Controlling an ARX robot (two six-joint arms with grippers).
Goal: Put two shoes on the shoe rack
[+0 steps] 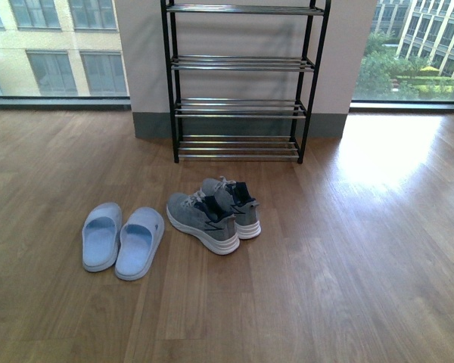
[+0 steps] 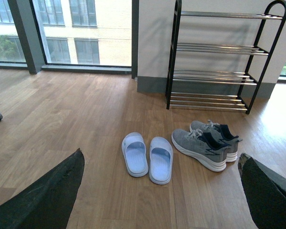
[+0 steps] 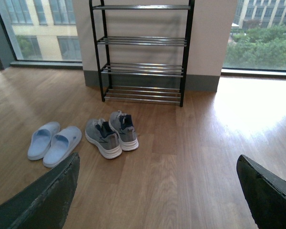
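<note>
Pale blue slides [image 1: 122, 240]: on floor, out from shoe rack [image 1: 238, 106], beyond its left post. Grey sneakers [image 1: 212, 214]: floor near rack's bottom tier, side by side, toes slanting rack-ward and left. Left gripper [image 2: 161, 157], right gripper [image 3: 158, 157]: both spread wide, empty. Sneakers lie between arms, neither clearly nearer.

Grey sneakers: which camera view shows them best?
The left wrist view. The grey sneakers look largest there, seen side-on, with laces, dark lining and white soles clear. In the front view they show more from the heel end, one overlapping the other. The right wrist view shows them smaller, heels toward the camera.
</note>
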